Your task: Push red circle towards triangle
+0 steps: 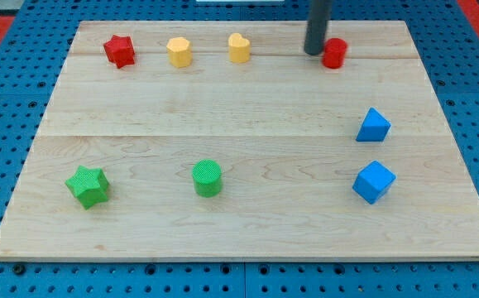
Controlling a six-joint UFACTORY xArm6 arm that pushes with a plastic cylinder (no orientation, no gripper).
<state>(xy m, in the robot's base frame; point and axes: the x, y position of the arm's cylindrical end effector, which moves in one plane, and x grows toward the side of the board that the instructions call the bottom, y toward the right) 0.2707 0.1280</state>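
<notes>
we see the table [247, 207], then the blue triangle [373, 125] at five o'clock of the red circle [334, 53]. my tip [314, 52] touches the circle's nine o'clock side; we carry no pincer.

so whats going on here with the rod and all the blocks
A robot arm's dark rod is working on a wooden board scattered with coloured blocks. My tip sits at the view's top, right against the left side of the red circle. The blue triangle lies below it and slightly to the view's right, apart from it, with a blue cube further down. The push toward the triangle is not yet done.
</notes>
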